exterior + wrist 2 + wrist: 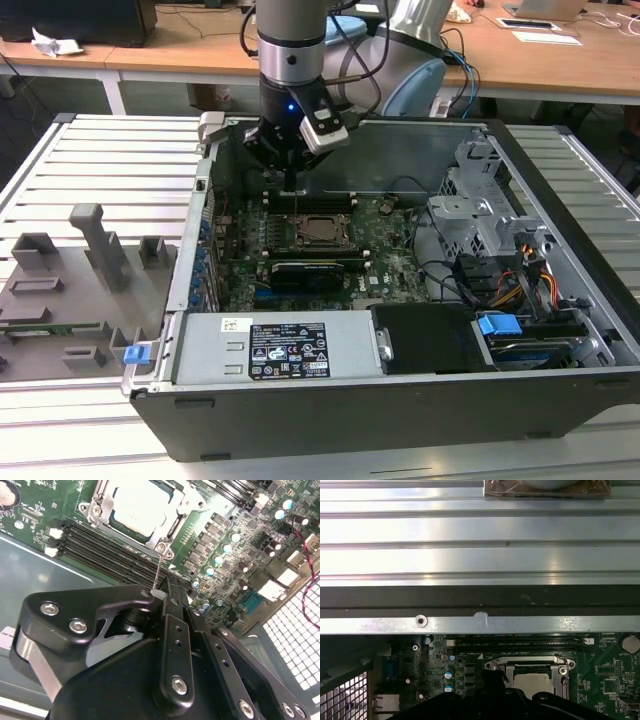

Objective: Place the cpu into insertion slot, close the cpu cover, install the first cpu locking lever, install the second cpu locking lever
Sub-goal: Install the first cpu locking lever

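Hanging down into the open computer case (350, 425), the gripper (290, 183) sat low over the green circuit board (392, 262), just behind the insertion slot (303, 232) as the exterior view showed it. The cpu (322, 231) was already in the slot with its pale metal face turned up. The cpu cover (172, 525) lay flat down around it — the chip's face showed through the square cut-out in both wrist views.

In the second wrist view the gripper's tips were drawn together with no gap to see between them. A thin wire lever (157, 570) ran from the nearest corner of the slot straight to those tips. The lever's end met them; whether it was pinched or only touched, I could not tell. Between the gripper and the slot ran a bank of long black memory slots (105, 550), parallel to the slot's near edge.

On the other side of the slot, in the exterior view, a black card (305, 272) stood across the board. A grey power supply box (215, 350) with a dark label filled the case's near corner. A metal drive cage (480, 205) and a bundle of coloured cables (535, 285) sat toward the exterior view's right. The case rested on a slatted metal table (110, 160) — grey holders (95, 250) stood on it at the exterior view's left, well apart from the gripper.
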Tool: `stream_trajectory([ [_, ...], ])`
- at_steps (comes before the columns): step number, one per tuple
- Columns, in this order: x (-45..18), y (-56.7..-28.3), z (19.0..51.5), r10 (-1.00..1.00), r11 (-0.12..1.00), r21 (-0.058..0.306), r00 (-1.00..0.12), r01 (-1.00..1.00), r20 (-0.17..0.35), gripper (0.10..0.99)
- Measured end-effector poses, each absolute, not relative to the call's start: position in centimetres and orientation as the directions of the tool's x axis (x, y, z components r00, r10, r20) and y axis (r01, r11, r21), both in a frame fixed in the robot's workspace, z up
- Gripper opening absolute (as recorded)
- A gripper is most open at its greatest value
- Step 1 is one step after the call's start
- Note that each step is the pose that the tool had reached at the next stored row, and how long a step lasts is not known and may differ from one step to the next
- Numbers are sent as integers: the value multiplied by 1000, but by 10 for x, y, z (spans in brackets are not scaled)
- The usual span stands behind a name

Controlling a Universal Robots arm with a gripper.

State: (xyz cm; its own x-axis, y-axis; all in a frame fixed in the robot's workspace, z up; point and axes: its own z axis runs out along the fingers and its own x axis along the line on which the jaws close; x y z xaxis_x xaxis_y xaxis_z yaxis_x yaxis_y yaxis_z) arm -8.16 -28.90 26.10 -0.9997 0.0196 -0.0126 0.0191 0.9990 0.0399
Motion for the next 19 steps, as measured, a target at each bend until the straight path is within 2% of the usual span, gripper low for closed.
stream_trajectory([
  [15, -71, -289, 261, 20, 999, 41, -1000, 19, -13, 106],
  [19, -71, -289, 260, 20, 998, 62, -1000, 19, -12, 106],
])
